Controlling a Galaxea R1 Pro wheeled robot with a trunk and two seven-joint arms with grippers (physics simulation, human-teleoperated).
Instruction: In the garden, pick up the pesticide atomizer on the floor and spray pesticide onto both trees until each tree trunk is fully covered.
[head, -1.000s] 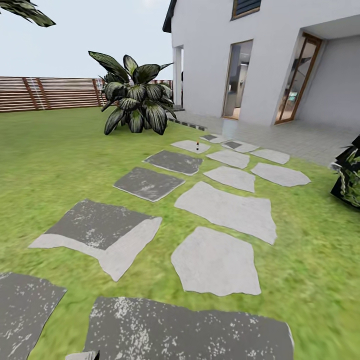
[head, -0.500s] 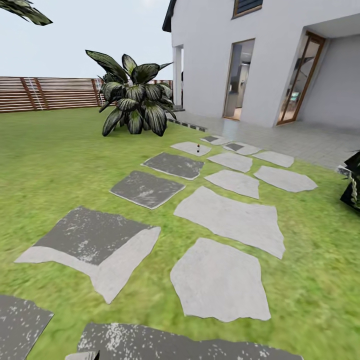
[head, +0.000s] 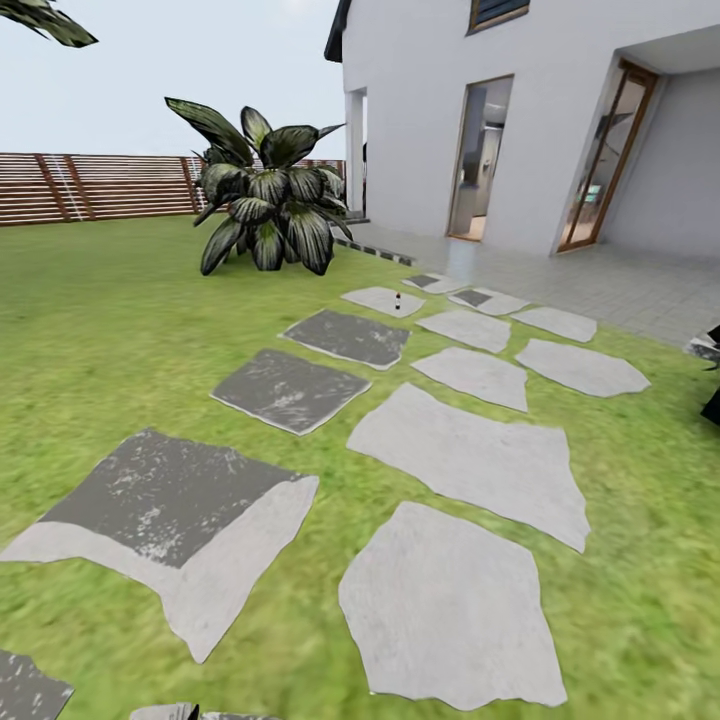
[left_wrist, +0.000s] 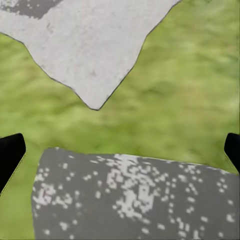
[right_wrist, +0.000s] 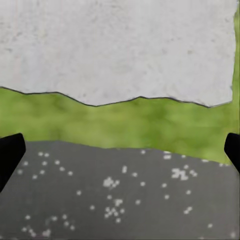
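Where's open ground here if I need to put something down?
The lawn between the fence and the dark stepping stones is bare. The pale stones are flat and free. It's crowded by the leafy bush, and a small bottle stands on a far stone.

A tiny upright object (head: 397, 301) stands on a far stepping stone (head: 383, 299), too small to identify. At the right edge a dark plant (head: 712, 375) is mostly cut off, and the near grass (head: 620, 640) is blurred.
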